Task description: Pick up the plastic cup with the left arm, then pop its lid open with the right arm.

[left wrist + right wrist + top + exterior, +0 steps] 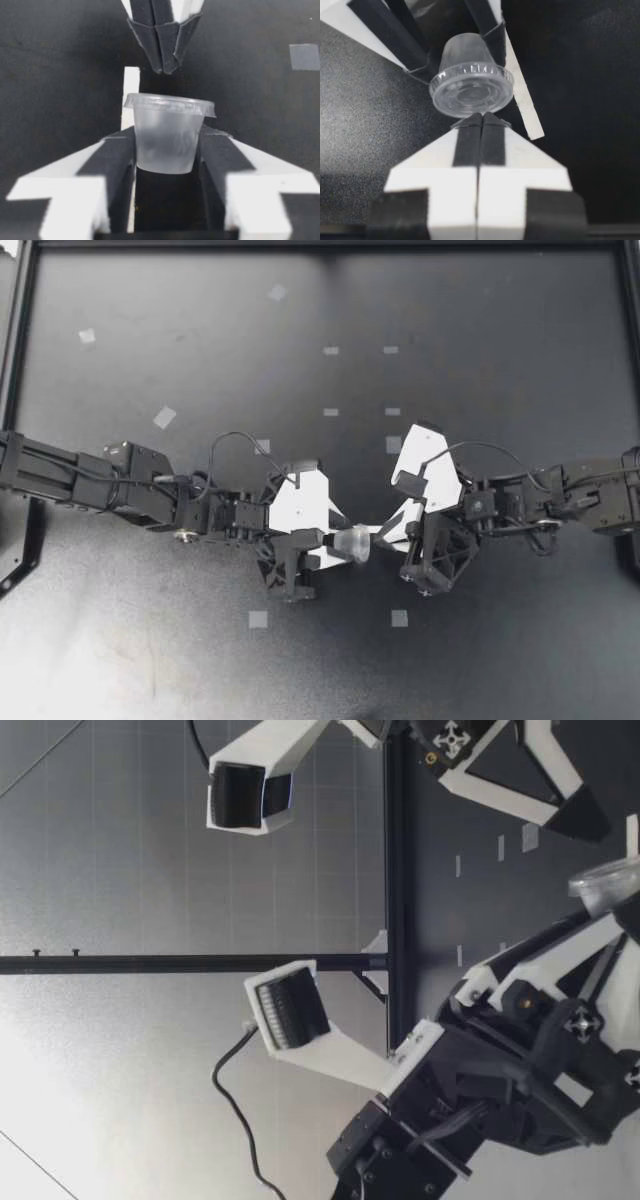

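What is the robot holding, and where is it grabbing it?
My left gripper holds the small clear cup by its sides, just under the lid. My right gripper, fingers shut, holds nothing.

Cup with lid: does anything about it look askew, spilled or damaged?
The lidded cup is held on its side by my left gripper, lid facing my shut right gripper. No spill or damage shows.

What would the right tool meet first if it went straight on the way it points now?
Most likely the lid of the clear cup, which the left tool holds just ahead. The right tool is shut and aims at that lid; the gap looks small.
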